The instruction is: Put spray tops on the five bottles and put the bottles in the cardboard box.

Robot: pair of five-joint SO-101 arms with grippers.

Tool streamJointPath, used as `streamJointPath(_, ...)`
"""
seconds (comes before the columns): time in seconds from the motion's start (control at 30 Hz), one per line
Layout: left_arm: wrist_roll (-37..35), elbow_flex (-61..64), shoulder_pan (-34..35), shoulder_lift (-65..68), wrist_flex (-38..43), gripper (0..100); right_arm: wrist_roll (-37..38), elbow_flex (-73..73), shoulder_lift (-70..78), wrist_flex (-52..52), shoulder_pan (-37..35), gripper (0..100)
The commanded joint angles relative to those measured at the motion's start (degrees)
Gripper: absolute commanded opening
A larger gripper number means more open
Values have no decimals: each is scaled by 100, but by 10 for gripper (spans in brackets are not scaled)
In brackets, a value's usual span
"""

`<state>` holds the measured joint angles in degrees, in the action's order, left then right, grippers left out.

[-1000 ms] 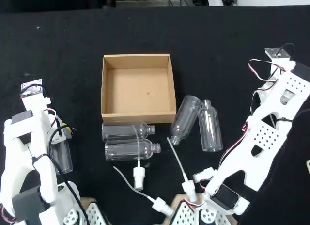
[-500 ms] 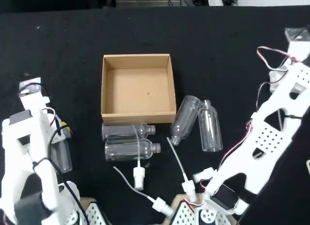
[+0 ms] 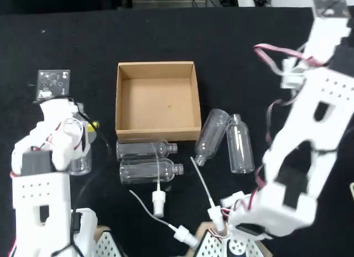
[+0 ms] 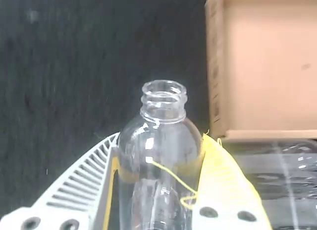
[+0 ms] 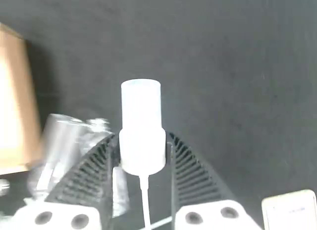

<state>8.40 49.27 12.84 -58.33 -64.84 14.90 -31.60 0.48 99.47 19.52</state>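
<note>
A table (image 3: pixel 166 41) covered in black cloth spreads under two white robot arms mounted at its near edge.

We begin at the left claw (image 4: pixel 162 150). Its two fingers, one white and one yellow, are closed around the shoulder of a clear bottle (image 4: pixel 161 126). The bottle is held tilted in the air with its threaded neck bare.

The right claw (image 5: pixel 142 140) is closed on a white spray top (image 5: pixel 141 121). It grips the collar, with the nozzle head up and the thin dip tube hanging between the fingers.

Further out, the cardboard box (image 3: pixel 157 136) sits open at mid-table, with no bottle in it yet. The front pair of bottles (image 3: pixel 145 149) lies sideways just before the box. The right pair of bottles (image 3: pixel 240 143) lies beside its right corner. Three spare spray tops (image 3: pixel 159 201) lie near the arm bases, their tubes trailing.

We judge the bottles to be light, thin-walled and smooth. They are likely to dent or slip under a hard pinch, so the shoulder is the place to hold them, leaving the neck free. The spray top looks stiff at the collar, which suits gripping. Its tube looks bendy and will need careful lining up with the neck.
</note>
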Motion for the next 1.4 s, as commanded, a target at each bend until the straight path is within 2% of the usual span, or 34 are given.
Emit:
streamJointPath(0.0,-44,-259,-488,-923,-9,30,-413,92,-1332,114,-677,11)
streamJointPath(0.2,-563,-136,-1191,-1916,79,30,-1486,92,-2334,-484,-1257,11)
streamJointPath(0.33,-563,681,-1473,-2620,932,30,-2110,145,-2826,-835,-1969,13)
streamJointPath(0.47,-598,1455,-1798,-3402,1635,29,-2444,145,-3116,-1284,-2787,12)
streamJointPath(0.63,-607,1991,-2308,-4044,1670,29,-2752,154,-3196,-1609,-3710,15)
streamJointPath(0.73,-607,2246,-2633,-4387,1776,30,-2760,338,-3152,-2101,-4193,15)
streamJointPath(0.93,-607,2949,-3143,-4633,2646,30,-2743,1631,-3169,-3640,-4791,12)
streamJointPath(1.17,-607,3029,-3187,-4633,2690,30,-2708,3160,-3978,-4598,-5160,11)
streamJointPath(1.37,-598,3160,-3222,-4633,2725,30,-2356,4646,-4479,-6470,-5196,11)
